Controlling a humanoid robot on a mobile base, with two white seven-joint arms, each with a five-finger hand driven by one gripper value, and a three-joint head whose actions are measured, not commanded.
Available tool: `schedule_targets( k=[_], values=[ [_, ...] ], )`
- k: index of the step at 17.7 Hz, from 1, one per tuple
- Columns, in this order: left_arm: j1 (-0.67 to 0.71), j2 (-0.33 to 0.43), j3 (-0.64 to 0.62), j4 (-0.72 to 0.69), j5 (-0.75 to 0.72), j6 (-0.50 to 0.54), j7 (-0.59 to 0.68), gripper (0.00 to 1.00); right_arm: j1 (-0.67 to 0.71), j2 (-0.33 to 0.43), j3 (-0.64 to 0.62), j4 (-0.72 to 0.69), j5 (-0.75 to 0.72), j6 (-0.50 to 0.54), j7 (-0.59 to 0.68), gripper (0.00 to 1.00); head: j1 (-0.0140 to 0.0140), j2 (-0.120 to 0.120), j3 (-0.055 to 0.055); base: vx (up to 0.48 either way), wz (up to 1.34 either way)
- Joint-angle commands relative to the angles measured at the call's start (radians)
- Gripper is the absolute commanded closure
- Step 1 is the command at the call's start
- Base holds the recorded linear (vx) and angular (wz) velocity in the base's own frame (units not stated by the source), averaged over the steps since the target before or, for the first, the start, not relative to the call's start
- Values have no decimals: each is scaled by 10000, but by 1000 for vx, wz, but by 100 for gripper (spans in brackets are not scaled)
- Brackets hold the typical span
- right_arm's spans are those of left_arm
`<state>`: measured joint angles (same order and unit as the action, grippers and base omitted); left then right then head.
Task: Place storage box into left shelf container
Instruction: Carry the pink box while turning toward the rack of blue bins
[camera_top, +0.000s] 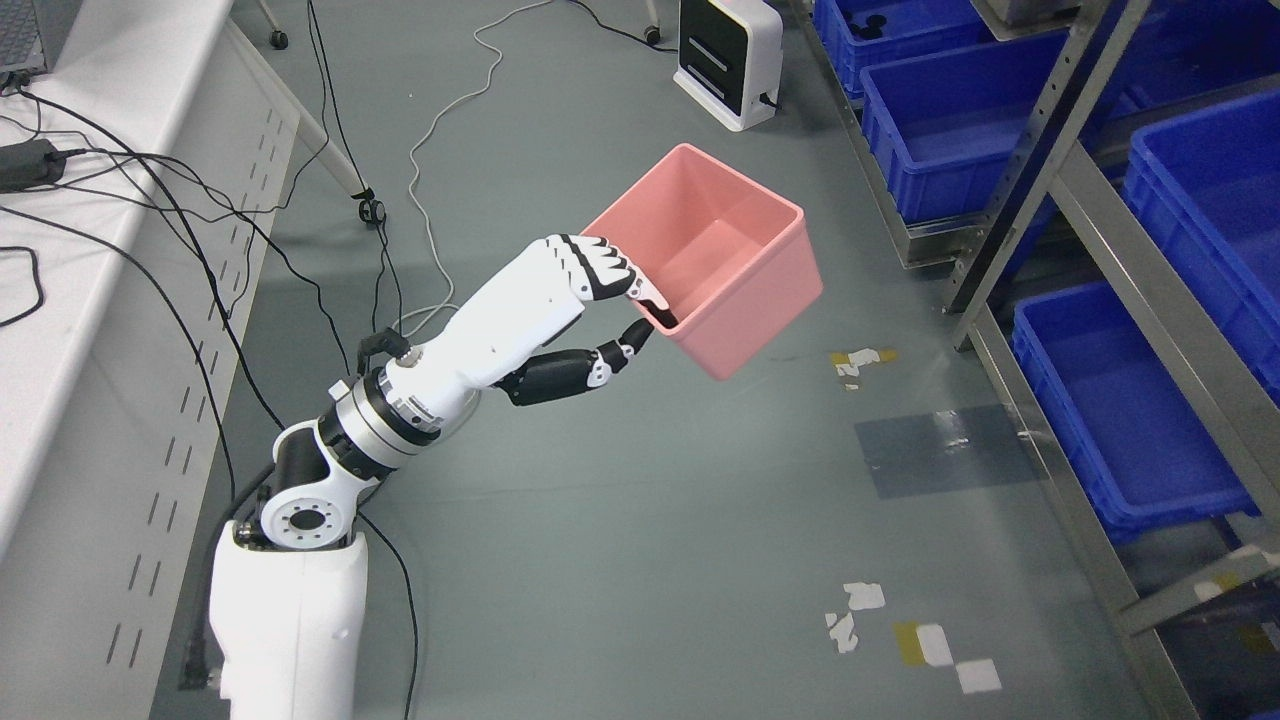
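Note:
A pink storage box, empty and tilted, hangs in the air over the grey floor. My left hand is shut on its near-left rim, fingers over the edge and thumb under the wall. The white left arm reaches up from the lower left. Blue shelf containers sit in the metal rack to the right of the box, apart from it. My right arm is out of sight.
A white table with trailing black cables runs along the left. A white device stands on the floor at the top. More blue bins fill the rack. Tape scraps dot the floor.

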<state>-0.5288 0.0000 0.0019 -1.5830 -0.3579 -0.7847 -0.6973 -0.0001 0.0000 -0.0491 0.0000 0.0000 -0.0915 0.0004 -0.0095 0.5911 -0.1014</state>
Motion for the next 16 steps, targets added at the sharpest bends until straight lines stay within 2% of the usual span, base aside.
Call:
schedule_targets(
  k=[1, 10, 14, 16],
  values=[
    [469, 175, -172, 15, 5, -7, 9, 98, 78, -175, 0, -175, -31, -5, -4, 0, 0, 0, 0, 379, 61],
    [1024, 175, -357, 199, -10, -7, 86, 98, 78, -175, 0, -175, -31, -5, -4, 0, 0, 0, 0, 415, 105],
    [1024, 175, -678, 398, -10, -7, 40, 98, 78, -175, 0, -175, -31, -5, -4, 0, 0, 0, 0, 416, -401],
    [1039, 175, -1015, 445, -10, -7, 9, 98, 78, -175, 0, -175, -31, -5, -4, 0, 0, 0, 0, 398, -1091]
  ],
)
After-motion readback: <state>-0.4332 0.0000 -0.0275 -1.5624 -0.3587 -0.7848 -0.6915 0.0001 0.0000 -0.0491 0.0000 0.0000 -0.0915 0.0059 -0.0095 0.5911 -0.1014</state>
